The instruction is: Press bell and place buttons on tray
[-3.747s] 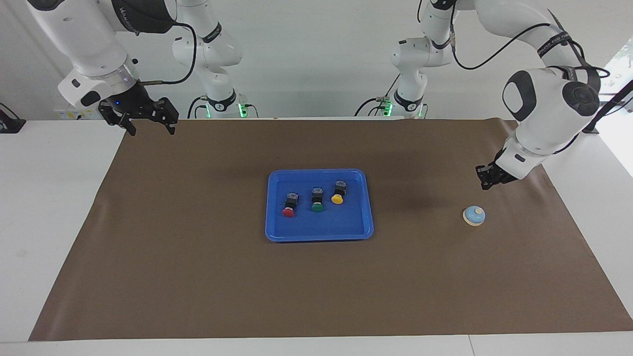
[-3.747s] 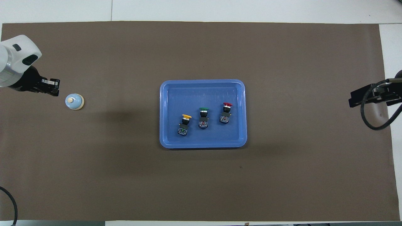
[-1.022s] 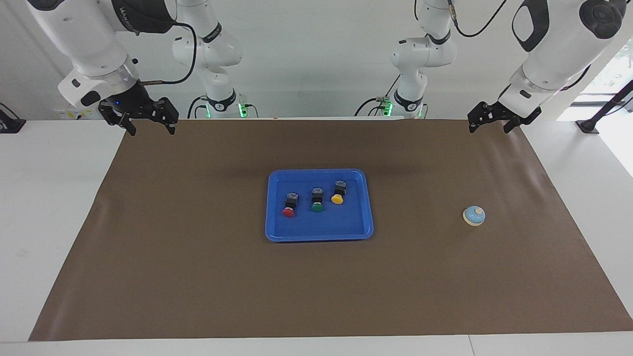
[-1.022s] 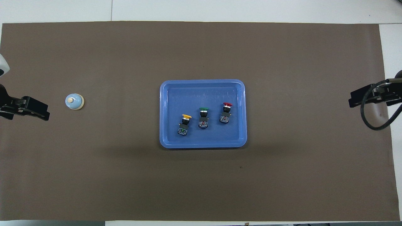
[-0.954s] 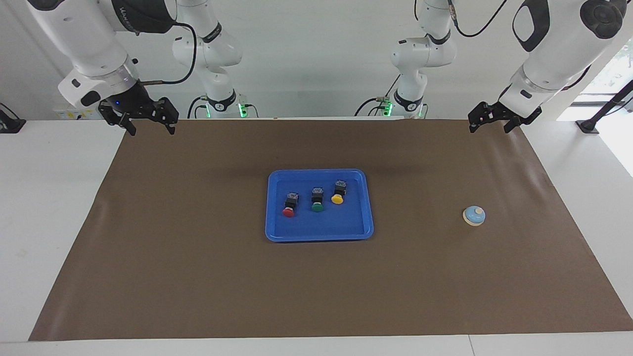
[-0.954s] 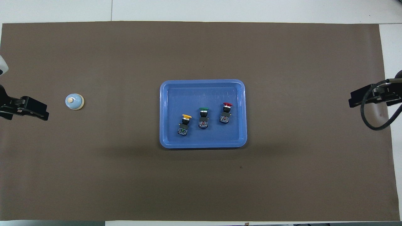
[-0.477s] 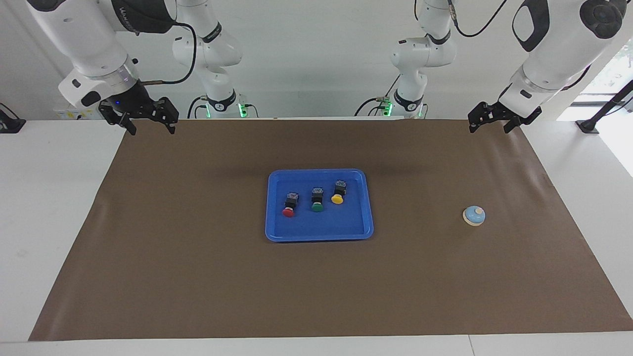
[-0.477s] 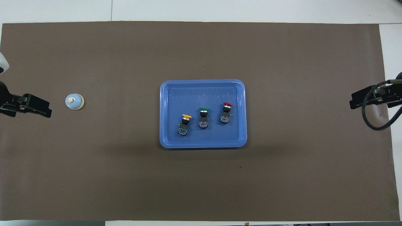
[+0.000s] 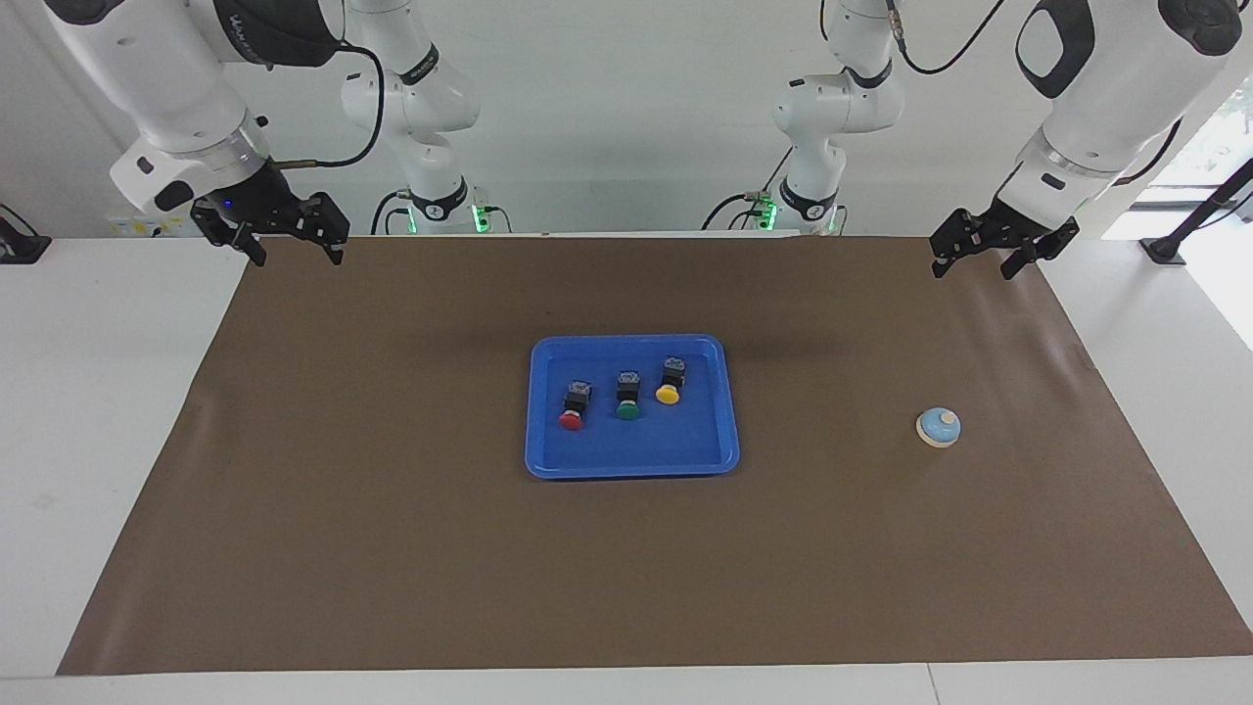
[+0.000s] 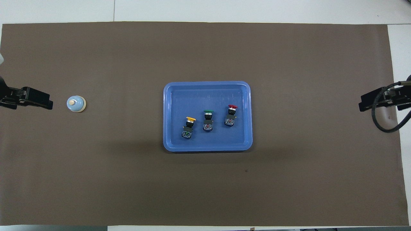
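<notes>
The blue tray lies at the middle of the brown mat; it also shows in the overhead view. Three buttons lie in it side by side: red, green and yellow. The bell stands alone on the mat toward the left arm's end. My left gripper is open and empty, raised over the mat's edge at the robots' end, well apart from the bell. My right gripper is open and empty, raised over the mat's corner at the right arm's end.
The brown mat covers most of the white table. A black cable loop hangs by the right gripper in the overhead view. The robot bases stand at the table's edge.
The left gripper has gone up and away from beside the bell to the mat's edge at the robots' end, with small shifts in the last second. Bell, tray and buttons have not moved.
</notes>
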`<state>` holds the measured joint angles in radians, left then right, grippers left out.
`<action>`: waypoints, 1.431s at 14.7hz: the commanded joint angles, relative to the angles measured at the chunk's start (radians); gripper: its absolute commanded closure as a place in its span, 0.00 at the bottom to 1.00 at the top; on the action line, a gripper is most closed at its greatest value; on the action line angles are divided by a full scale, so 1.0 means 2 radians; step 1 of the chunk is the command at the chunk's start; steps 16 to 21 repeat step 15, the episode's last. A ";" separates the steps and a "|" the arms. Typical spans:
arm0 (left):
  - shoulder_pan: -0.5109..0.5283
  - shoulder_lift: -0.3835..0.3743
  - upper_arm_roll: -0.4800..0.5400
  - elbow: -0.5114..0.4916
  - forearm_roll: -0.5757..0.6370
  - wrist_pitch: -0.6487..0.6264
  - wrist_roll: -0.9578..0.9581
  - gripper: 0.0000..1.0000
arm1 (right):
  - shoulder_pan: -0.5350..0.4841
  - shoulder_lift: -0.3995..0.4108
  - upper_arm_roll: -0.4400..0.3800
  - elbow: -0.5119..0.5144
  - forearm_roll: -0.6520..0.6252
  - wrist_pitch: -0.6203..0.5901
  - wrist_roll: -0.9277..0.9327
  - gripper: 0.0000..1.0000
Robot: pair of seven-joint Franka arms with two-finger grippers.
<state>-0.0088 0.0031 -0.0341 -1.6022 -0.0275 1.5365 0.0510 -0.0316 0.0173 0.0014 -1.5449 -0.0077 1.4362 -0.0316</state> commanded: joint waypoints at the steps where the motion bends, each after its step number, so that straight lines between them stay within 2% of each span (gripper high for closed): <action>1: -0.002 -0.005 0.003 -0.007 -0.012 0.009 -0.005 0.00 | -0.008 -0.012 0.006 -0.012 -0.005 -0.001 -0.010 0.00; 21: -0.004 -0.005 0.004 -0.007 -0.009 0.009 -0.004 0.00 | -0.002 -0.013 0.008 -0.016 -0.005 0.004 -0.008 0.00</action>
